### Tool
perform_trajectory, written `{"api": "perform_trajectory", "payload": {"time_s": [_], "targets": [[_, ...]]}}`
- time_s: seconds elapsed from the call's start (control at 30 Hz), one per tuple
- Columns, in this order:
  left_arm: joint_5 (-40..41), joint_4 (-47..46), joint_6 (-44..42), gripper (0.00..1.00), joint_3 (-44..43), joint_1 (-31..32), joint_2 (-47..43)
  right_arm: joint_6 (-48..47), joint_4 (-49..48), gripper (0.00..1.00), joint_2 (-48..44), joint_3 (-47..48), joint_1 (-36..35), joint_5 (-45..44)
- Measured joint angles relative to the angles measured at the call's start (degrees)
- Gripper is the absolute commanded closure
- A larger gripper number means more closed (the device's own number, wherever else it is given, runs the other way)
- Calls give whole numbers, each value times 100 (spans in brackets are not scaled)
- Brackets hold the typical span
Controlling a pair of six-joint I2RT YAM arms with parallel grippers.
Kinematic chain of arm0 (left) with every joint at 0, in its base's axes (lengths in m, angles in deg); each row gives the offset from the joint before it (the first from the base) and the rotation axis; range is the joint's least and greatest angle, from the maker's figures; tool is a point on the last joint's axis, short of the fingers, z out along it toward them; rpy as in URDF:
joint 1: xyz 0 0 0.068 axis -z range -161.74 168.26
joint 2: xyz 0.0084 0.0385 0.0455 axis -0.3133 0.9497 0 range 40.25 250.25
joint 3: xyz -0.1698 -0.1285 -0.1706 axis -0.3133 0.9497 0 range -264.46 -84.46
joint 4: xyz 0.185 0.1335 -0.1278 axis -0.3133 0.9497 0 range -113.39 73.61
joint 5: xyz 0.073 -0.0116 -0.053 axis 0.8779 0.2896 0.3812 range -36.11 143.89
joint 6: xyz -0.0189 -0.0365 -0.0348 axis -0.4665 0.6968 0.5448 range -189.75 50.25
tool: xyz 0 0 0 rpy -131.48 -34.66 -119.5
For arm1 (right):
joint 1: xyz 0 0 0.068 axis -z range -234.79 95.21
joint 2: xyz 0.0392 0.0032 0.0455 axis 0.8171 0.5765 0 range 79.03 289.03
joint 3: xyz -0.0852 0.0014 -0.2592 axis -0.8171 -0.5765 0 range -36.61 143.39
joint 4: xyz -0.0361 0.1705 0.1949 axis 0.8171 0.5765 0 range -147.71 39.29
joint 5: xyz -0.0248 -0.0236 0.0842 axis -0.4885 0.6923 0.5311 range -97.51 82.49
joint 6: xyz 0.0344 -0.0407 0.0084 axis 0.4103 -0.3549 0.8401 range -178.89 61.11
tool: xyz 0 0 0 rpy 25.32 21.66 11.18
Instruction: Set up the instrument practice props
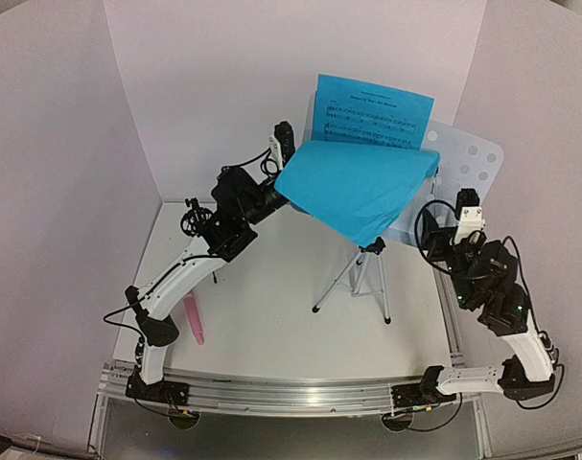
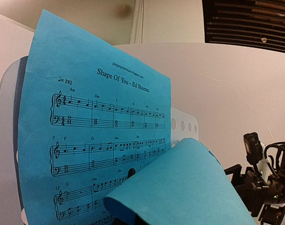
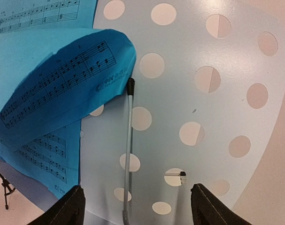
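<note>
You are at the sheet-music step. The music stand (image 1: 362, 273) stands on the table (image 1: 271, 331) toward the far right corner. One blue page (image 1: 372, 107) sits upright against the stand's perforated desk (image 1: 475, 158). The second page (image 1: 353, 187) droops forward off the desk, curled over toward the near edge.

Your left gripper (image 1: 281, 142) is raised at the left edge of that drooping page, touching it or just beside it. Neither view shows its fingers well enough to tell whether it holds the paper.

Your right gripper (image 3: 137, 210) is spread wide and empty. It faces the bare right half of the desk, near the thin wire page holder (image 3: 128, 140).

The next move, as I judge it, calls for lifting the curled page back flat against the desk beside the first. Go gently, since thin paper buckles.

The pink microphone (image 1: 193, 319) lies flat near the left edge. Its black mount (image 1: 190, 220) seems to stand toward the far left corner. Both are well apart from either gripper.
</note>
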Motion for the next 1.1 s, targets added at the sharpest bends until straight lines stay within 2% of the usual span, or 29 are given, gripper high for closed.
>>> {"api": "perform_trajectory", "payload": {"time_s": [0.3, 0.5, 0.63, 0.8, 0.87, 1.1], "targets": [[-34, -4, 0, 100, 99, -1, -3, -53, 448, 12, -118, -23, 0, 236], [-50, -35, 2, 100, 117, 0, -9, -396, 468, 19, 74, -145, 0, 93], [-94, -46, 2, 100, 117, 0, -11, -566, 382, 31, 66, -363, 0, 42], [-131, -57, 2, 100, 141, 0, -20, -630, 283, 70, -10, -459, 0, 47], [-133, -57, 2, 100, 149, 0, -20, -617, 248, 79, -64, -466, 0, 69], [-135, -91, 2, 100, 180, 0, -32, -410, 155, 93, -282, -466, 0, 314]]}}
